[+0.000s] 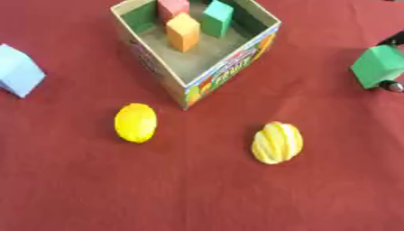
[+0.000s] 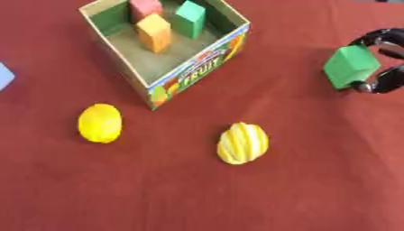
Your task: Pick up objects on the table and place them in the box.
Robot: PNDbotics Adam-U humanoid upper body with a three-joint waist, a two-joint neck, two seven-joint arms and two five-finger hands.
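An open cardboard box (image 1: 229,67) stands at the top centre with an orange block (image 1: 183,31), a green block (image 1: 218,18) and a red block (image 1: 173,7) inside. On the red cloth in front of it lie a yellow lemon (image 1: 135,122) and a yellow ribbed fruit (image 1: 277,142). At the right edge my right hand (image 2: 384,63) is shut on a green block (image 2: 350,66), its black fingers curled round it to the right of the box. A pale blue block (image 1: 19,70) lies at the left edge. My left hand does not show.
The red tablecloth (image 1: 197,194) covers everything in view. The box's front wall carries a coloured fruit label (image 1: 230,71).
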